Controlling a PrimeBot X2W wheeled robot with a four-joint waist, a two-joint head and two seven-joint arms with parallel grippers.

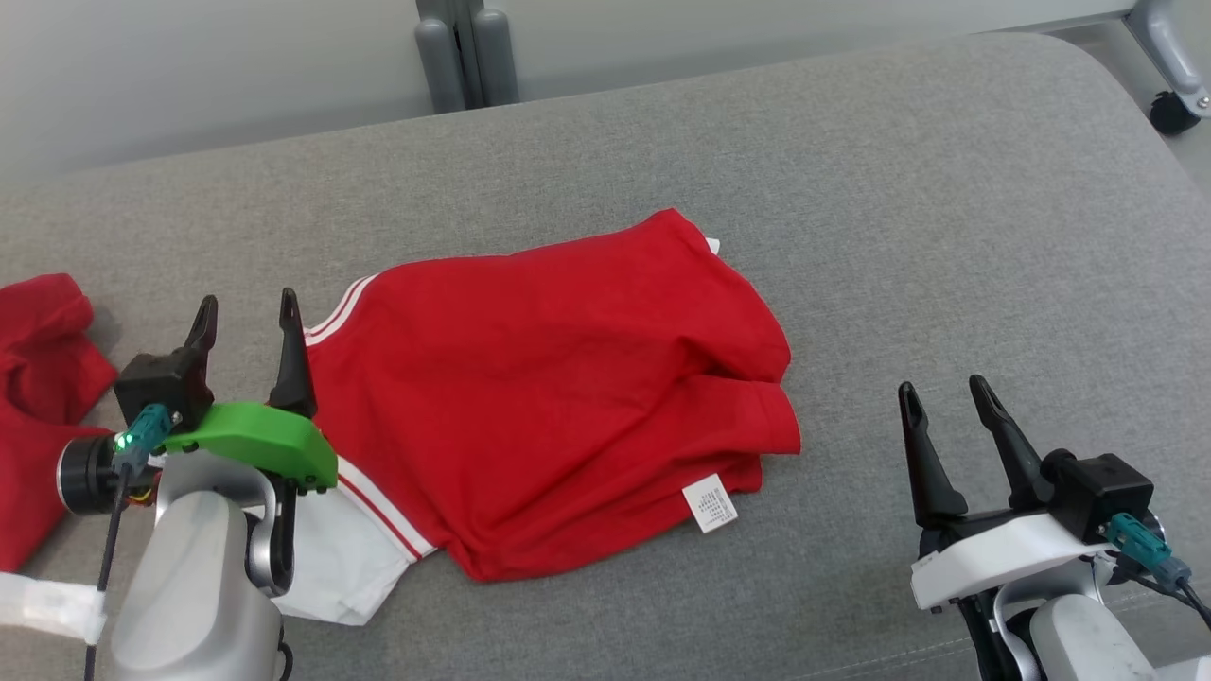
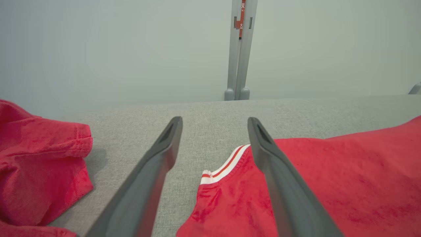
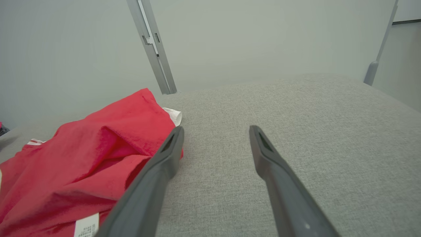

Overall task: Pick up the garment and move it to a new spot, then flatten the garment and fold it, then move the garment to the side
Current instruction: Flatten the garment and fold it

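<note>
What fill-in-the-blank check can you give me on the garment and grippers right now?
1. The garment on the grey surface is mainly ____ in colour.
2. The jaws of the left gripper stand ____.
3. The right gripper, over bare surface, holds ____.
4. The second red cloth lies on the robot's ____ side.

Missing words: red; open; nothing; left.
</note>
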